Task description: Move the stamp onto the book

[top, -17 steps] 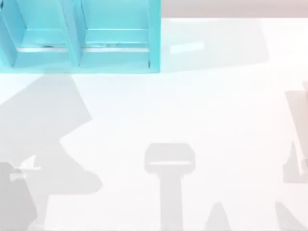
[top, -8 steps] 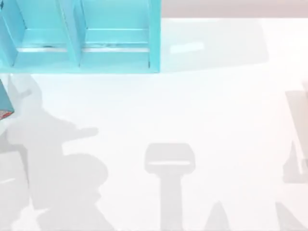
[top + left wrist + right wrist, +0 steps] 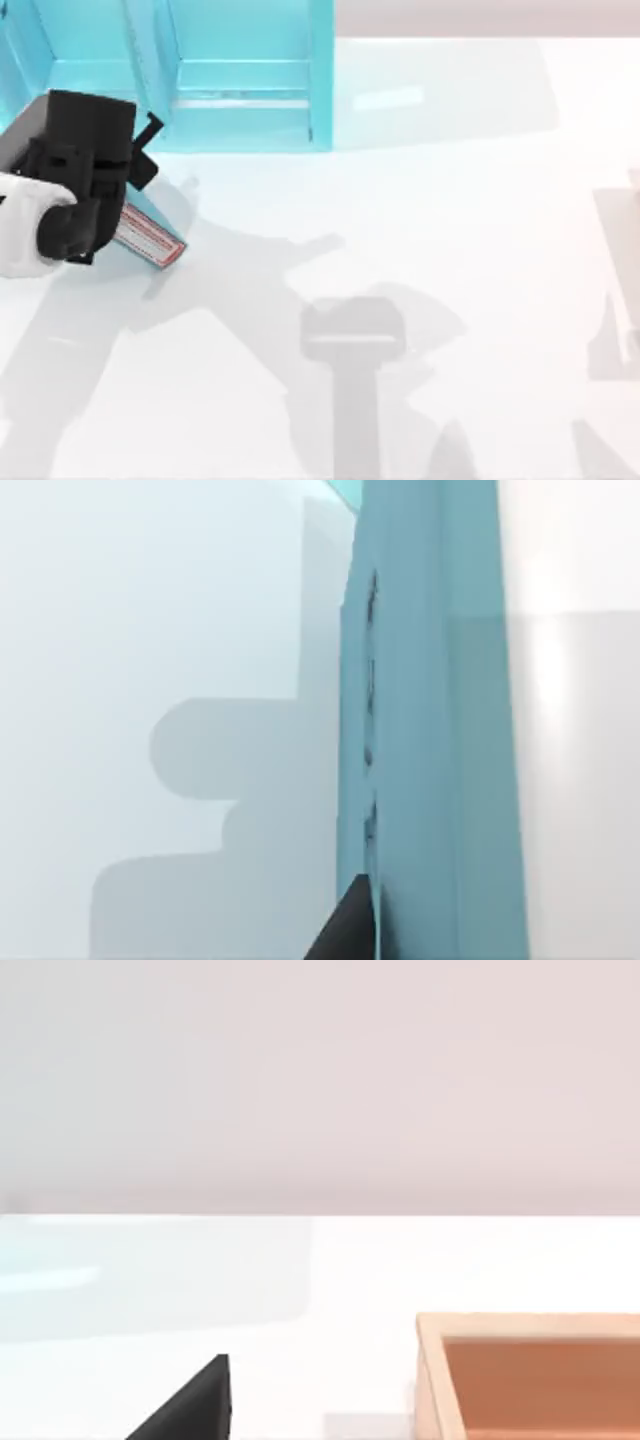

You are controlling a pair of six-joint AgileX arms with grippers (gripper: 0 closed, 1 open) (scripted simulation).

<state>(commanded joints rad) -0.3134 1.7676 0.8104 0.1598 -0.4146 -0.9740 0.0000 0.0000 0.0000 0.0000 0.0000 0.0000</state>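
Peeking from under the left gripper [image 3: 95,190]: the book [image 3: 150,238].

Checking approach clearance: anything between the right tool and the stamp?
Nothing. In the right wrist view, the table between the right tool and the stamp is bare white, with just a faint shadow beside the stamp.

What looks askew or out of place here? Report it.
The book is off the table, carried at a slant by the left gripper at the table's left, in front of the turquoise shelf unit; only its red-trimmed end pokes out below the gripper. Nothing looks spilled or damaged.
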